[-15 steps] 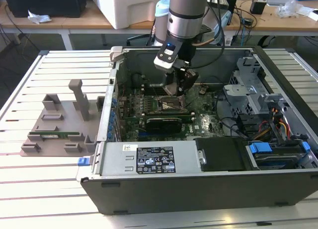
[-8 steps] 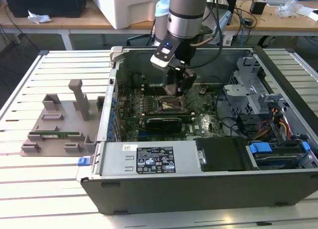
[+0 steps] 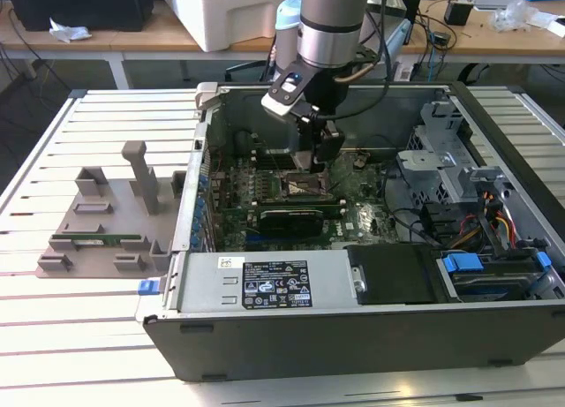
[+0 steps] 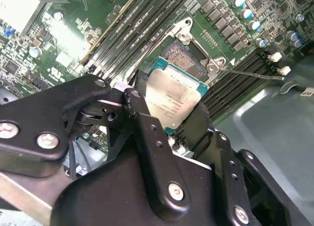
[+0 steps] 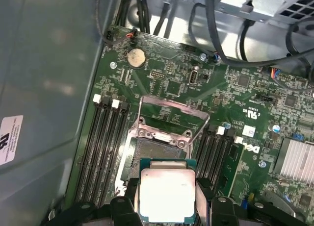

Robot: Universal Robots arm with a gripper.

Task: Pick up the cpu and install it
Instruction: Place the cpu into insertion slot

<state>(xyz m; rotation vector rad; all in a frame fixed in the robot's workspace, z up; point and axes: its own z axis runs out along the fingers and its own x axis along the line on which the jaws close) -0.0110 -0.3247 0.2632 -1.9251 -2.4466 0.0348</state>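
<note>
The cpu [image 5: 167, 194], a flat square chip with a silvery top and a green rim, is held between the black fingers [image 5: 128, 199] of my gripper [image 5: 167, 206], which is shut on its two opposite edges. In both wrist views the chip hangs just over the open motherboard socket [image 5: 158, 155], whose metal load plate [image 5: 171, 119] is swung up. The second wrist view shows the cpu [image 4: 174, 96] partly overlapping the socket [image 4: 185, 57], tilted slightly against its frame. In the exterior view my gripper [image 3: 318, 160] reaches down inside the open computer case [image 3: 353, 327], right above the socket [image 3: 305, 186].
Black memory slots [image 5: 100, 142] flank the socket on both sides. A finned heatsink [image 5: 297, 160] and a coin battery [image 5: 136, 57] sit on the board. A drive cage [image 3: 441, 160] and cables [image 3: 494, 226] fill the case's right. A grey fixture [image 3: 106, 222] with a green memory stick lies left.
</note>
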